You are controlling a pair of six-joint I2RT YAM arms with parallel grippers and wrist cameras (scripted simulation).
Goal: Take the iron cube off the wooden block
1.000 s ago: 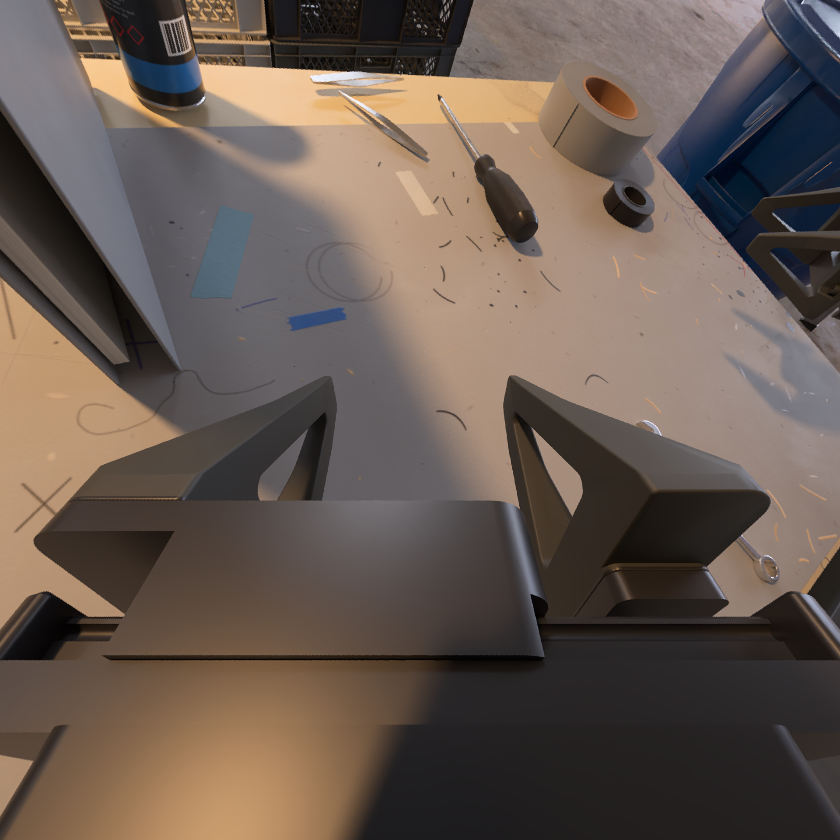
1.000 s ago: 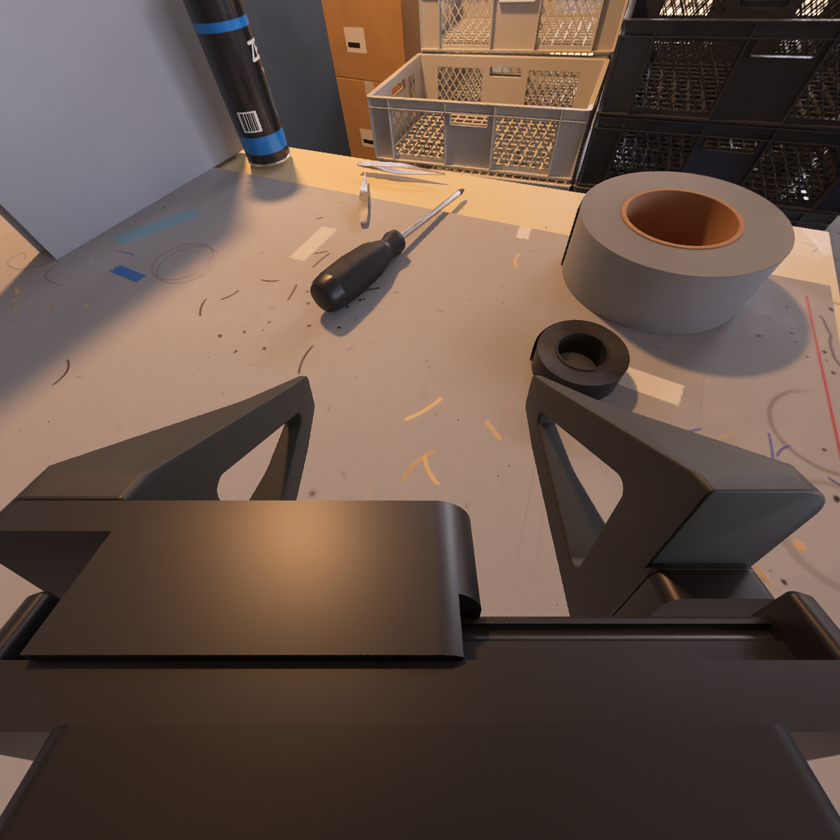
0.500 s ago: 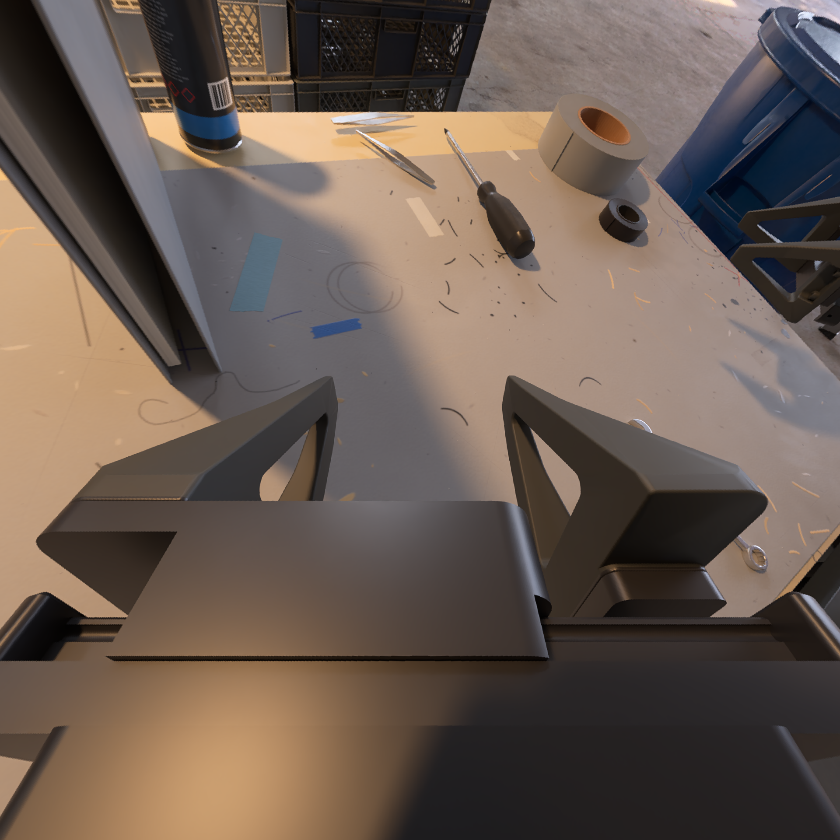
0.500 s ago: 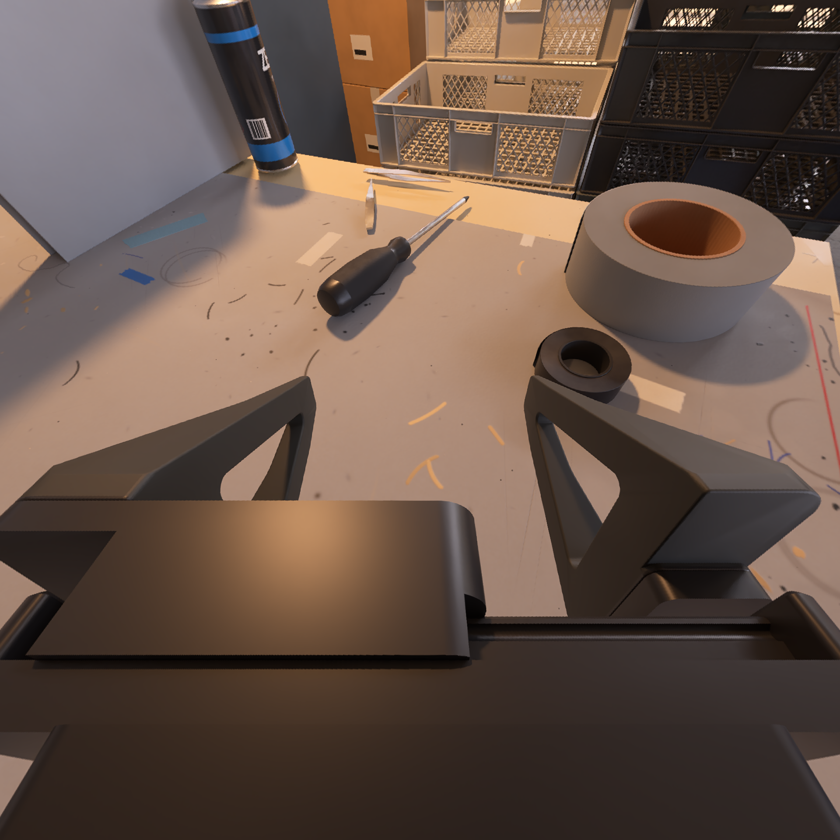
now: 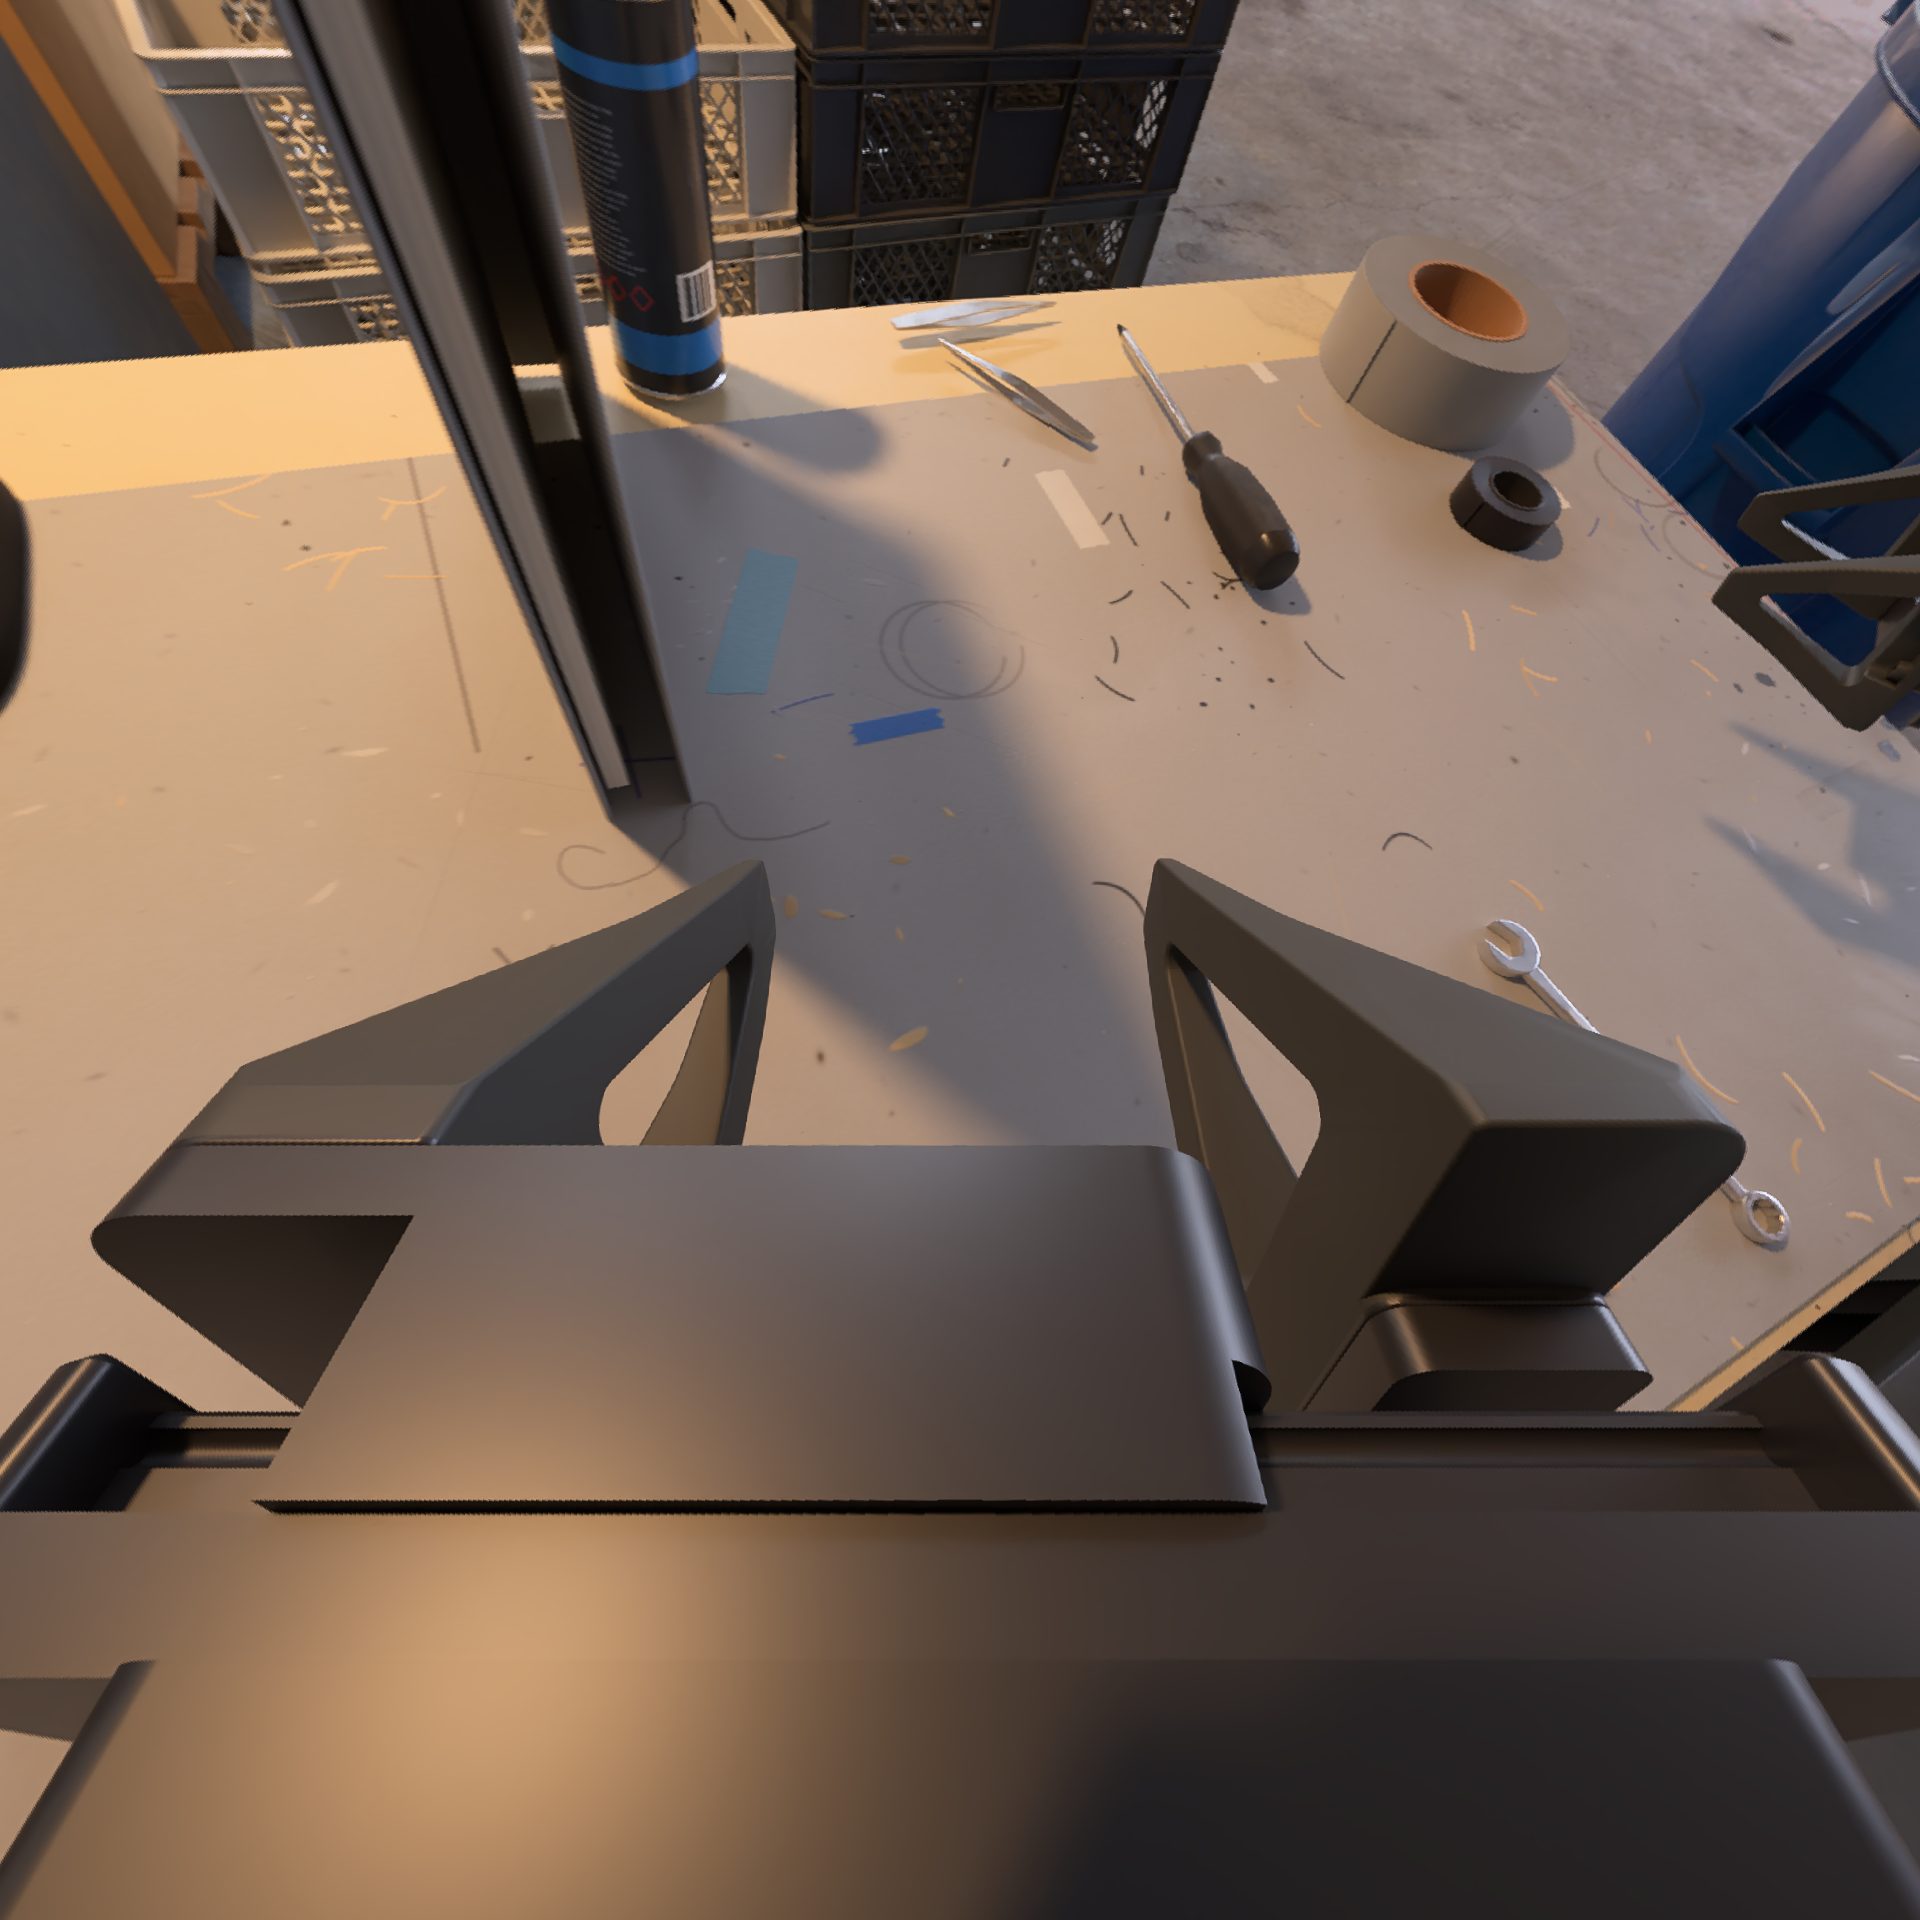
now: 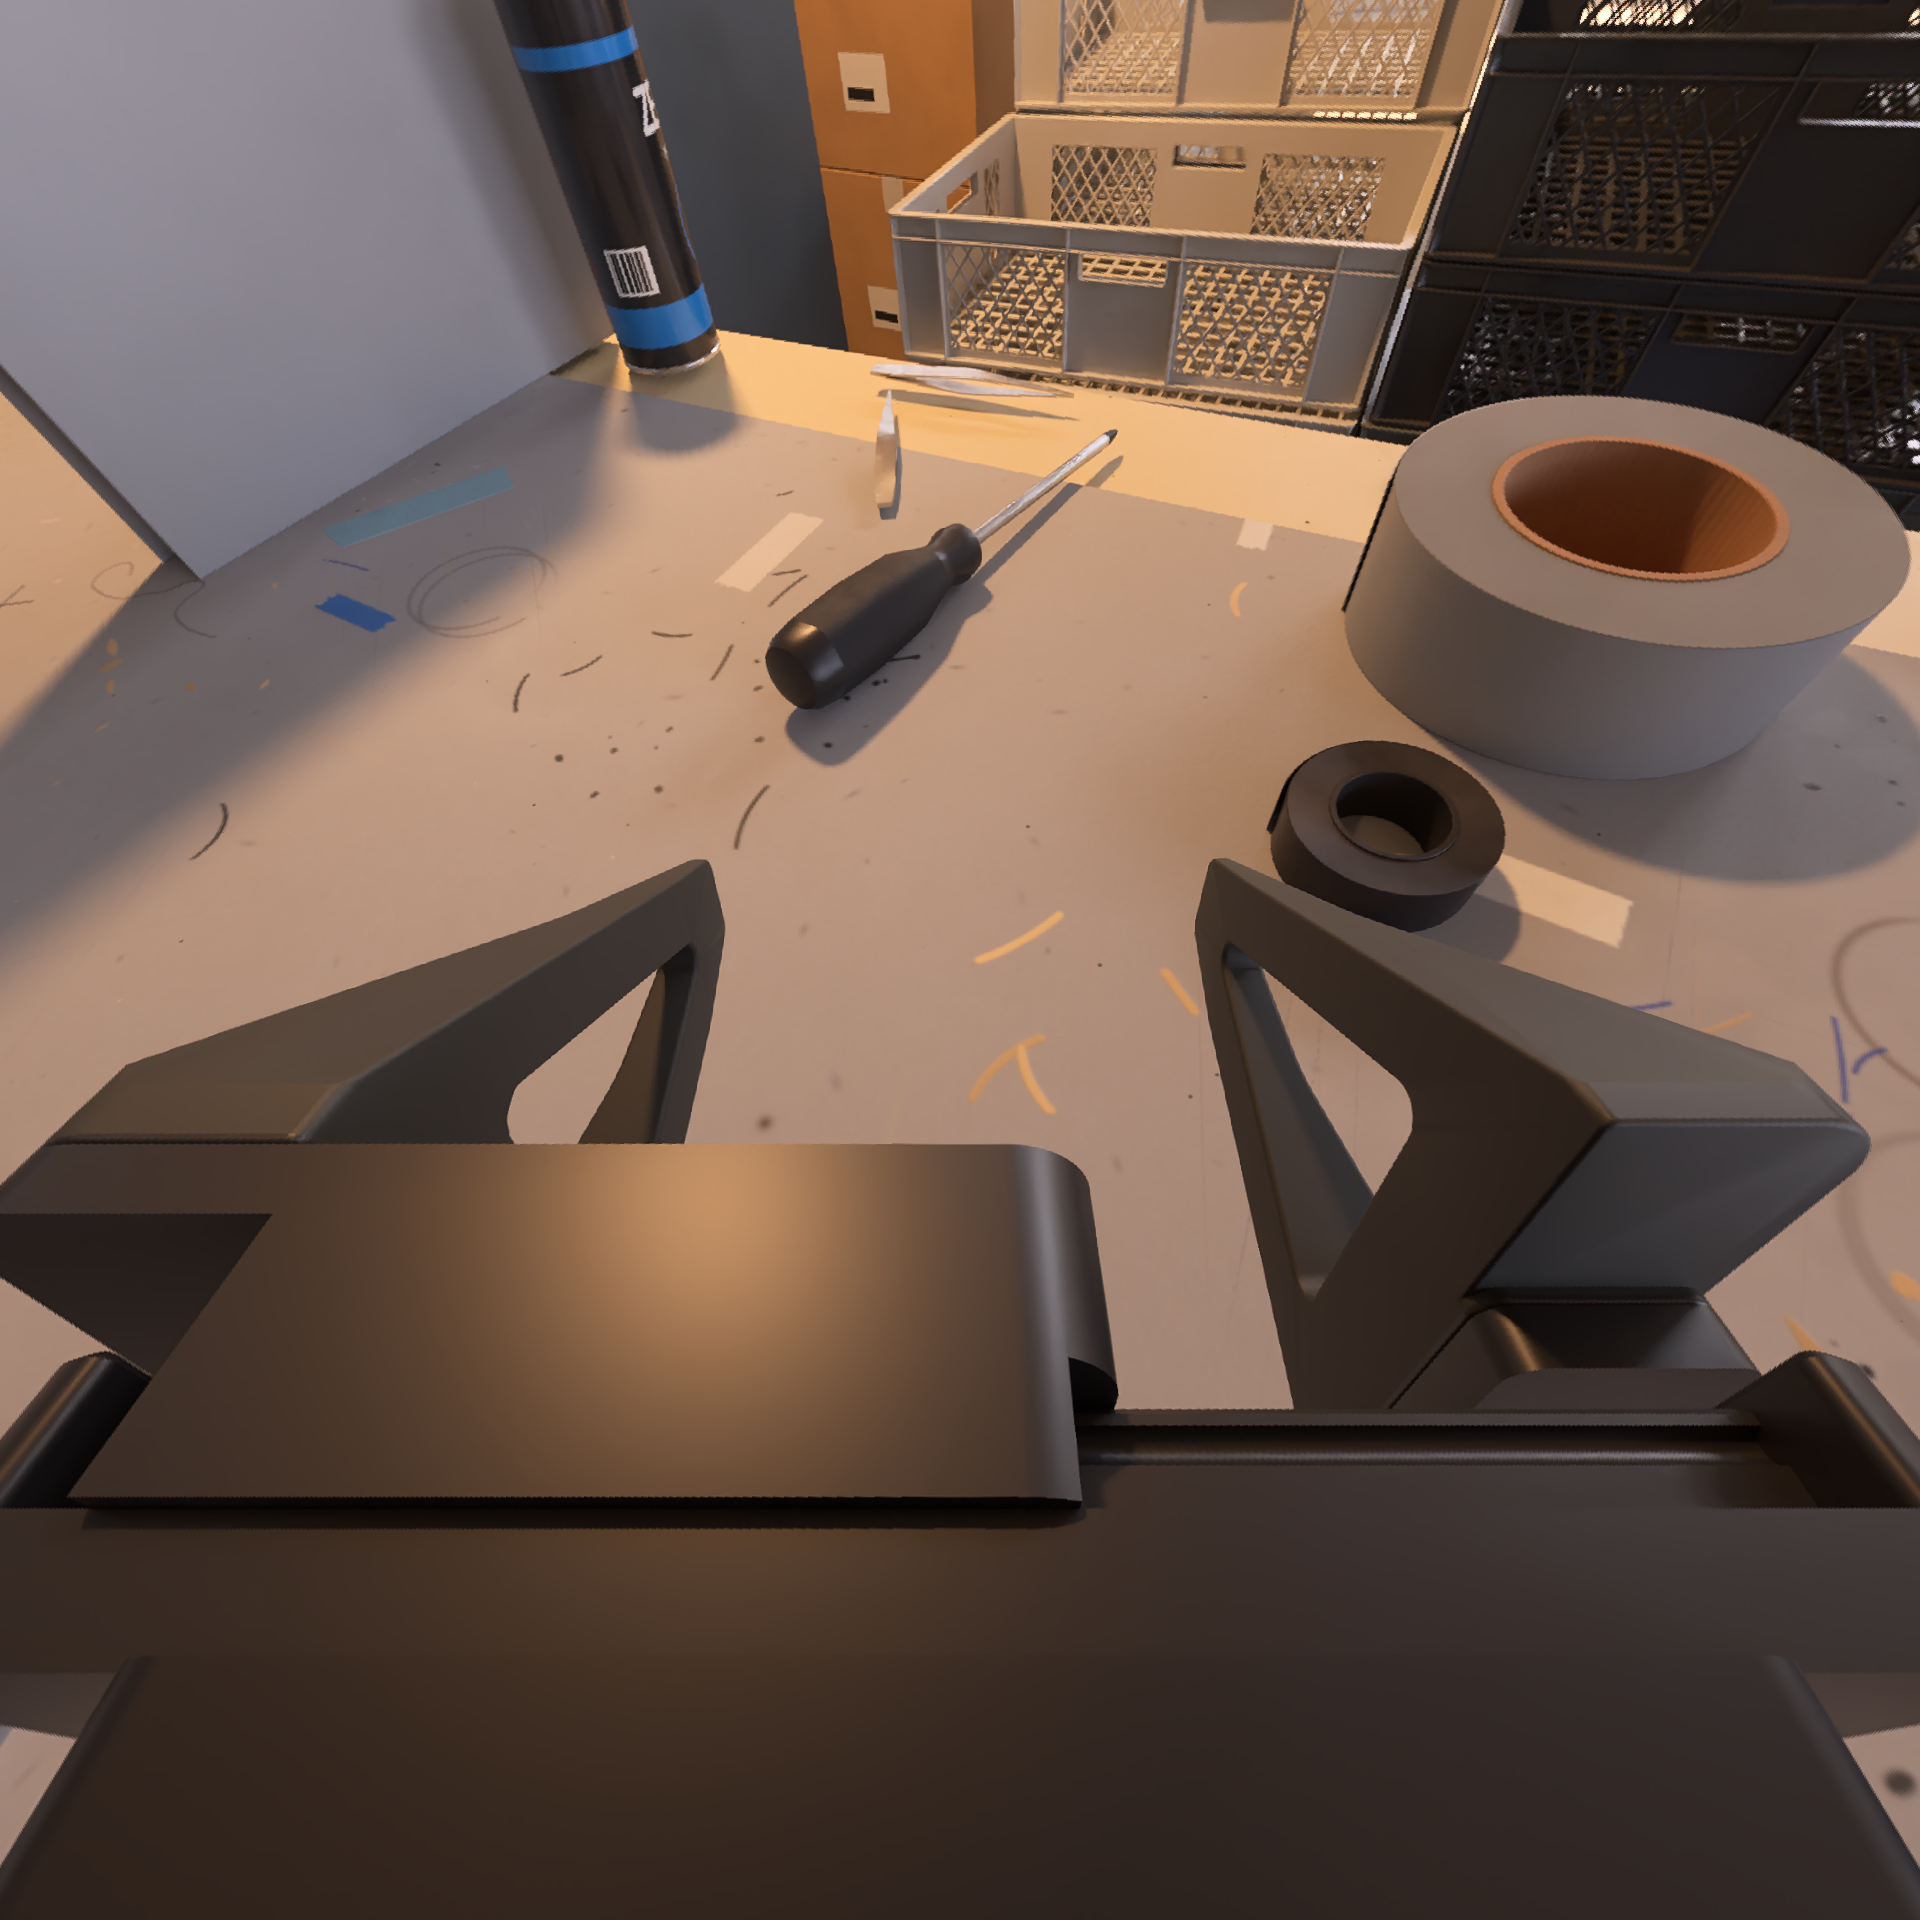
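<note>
A: Left gripper (image 5: 956,883)?
B: Fingers spread, nothing between them, above bare table (image 5: 260,727) beside an upright grey panel (image 5: 488,416).

A: Right gripper (image 6: 956,883)?
B: Likewise spread and empty. A black ring (image 6: 1387,831) lies just beyond its right finger, a grey tape roll (image 6: 1621,623) behind that.

A: Other items?
B: Screwdriver (image 6: 883,623), tweezers (image 5: 1023,395), spray can (image 5: 644,197), wrench (image 5: 1538,987).

A: The cube and block?
B: Neither appears in either view; their position cannot be told.
</note>
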